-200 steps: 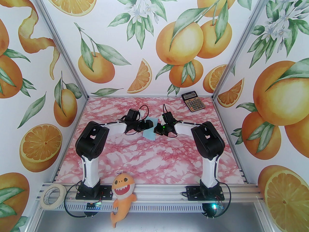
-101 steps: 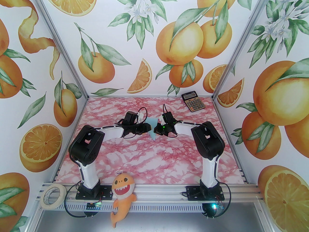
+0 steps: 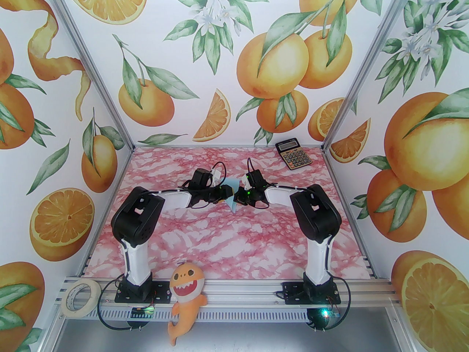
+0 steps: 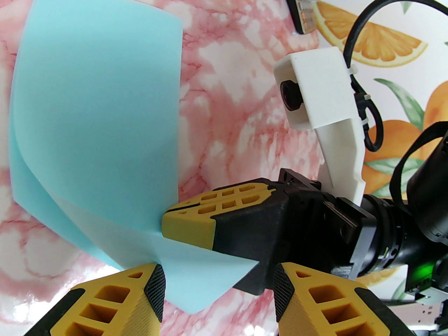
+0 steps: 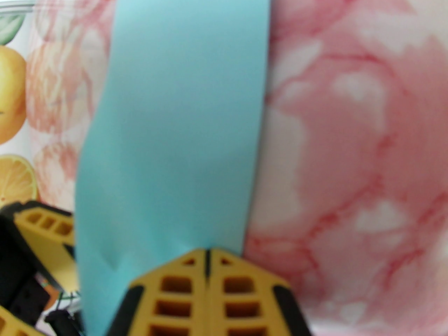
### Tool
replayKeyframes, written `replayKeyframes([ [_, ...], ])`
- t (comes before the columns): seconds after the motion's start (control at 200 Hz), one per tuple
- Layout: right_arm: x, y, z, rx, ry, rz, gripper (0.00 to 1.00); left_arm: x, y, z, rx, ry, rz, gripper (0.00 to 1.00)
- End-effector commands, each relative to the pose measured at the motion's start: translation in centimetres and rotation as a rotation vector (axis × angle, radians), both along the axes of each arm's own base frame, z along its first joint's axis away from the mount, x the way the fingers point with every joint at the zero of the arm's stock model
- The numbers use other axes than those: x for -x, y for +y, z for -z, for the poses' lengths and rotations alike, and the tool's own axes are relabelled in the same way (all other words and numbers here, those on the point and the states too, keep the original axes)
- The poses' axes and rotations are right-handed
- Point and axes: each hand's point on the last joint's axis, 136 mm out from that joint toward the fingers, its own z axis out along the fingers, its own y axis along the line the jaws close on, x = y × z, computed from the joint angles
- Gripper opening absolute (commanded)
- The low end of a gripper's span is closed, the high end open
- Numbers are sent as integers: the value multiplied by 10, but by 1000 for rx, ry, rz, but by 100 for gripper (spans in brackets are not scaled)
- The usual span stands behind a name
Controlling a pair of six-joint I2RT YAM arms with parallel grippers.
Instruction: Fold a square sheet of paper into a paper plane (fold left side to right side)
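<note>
1. From the top camera: a moment ago the square sheet of paper [image 3: 232,205] lay low on the table between the arms. Now it still shows between the left gripper [image 3: 224,193] and the right gripper [image 3: 240,196], which are almost touching above the middle of the pink marble table [image 3: 220,240]. The left arm has come closer to the right one. The calculator [image 3: 294,154] at the far right has not moved.
2. From the left wrist camera: the sheet [image 4: 94,117] bends over in a soft curve and shows no sharp crease. The right gripper [image 4: 164,219] presses its fingers together on the sheet's edge. The left gripper [image 4: 217,292] keeps its fingers moderately apart, with the sheet's lower corner between them. I cannot tell if the pads touch the paper.
3. From the right wrist camera: the right gripper [image 5: 206,254] is closed on the near edge of the sheet [image 5: 175,117], which stretches away from it and looks blurred.
4. I judge that the left side is on its way over to the right side. The edges are not yet matched and no crease is pressed.
</note>
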Motion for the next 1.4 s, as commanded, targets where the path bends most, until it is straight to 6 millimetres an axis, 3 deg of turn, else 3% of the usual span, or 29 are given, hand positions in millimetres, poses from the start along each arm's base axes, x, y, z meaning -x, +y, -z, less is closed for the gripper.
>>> replayKeyframes([
  [0.0, 20, -15, 20, 60, 81, 22, 0, -9, -10, -15, 41, -44, 13, 56],
  [0.31, 9, -21, -12, 2, 8, 55, 6, -11, -9, -10, 32, -36, -1, 40],
  [0.38, 8, -23, -19, -5, -5, 62, 7, -11, -9, -9, 31, -37, -2, 27],
  [0.515, 7, -28, -28, -20, -26, 76, 7, -11, -10, -7, 27, -34, -1, 21],
  [0.706, 10, -27, -45, -77, -77, 77, 9, -10, -14, -4, 28, -29, 7, 20],
  [0.801, 14, -28, -51, -107, -104, 87, 17, -11, -13, -4, 23, -28, 3, 20],
  [1.036, 28, -26, -66, -195, -163, 92, 26, -12, -14, -2, 18, -22, 0, 20],
  [1.391, 32, -13, -70, -233, -186, 87, 24, -12, -15, 0, 16, -17, 2, 20],
])
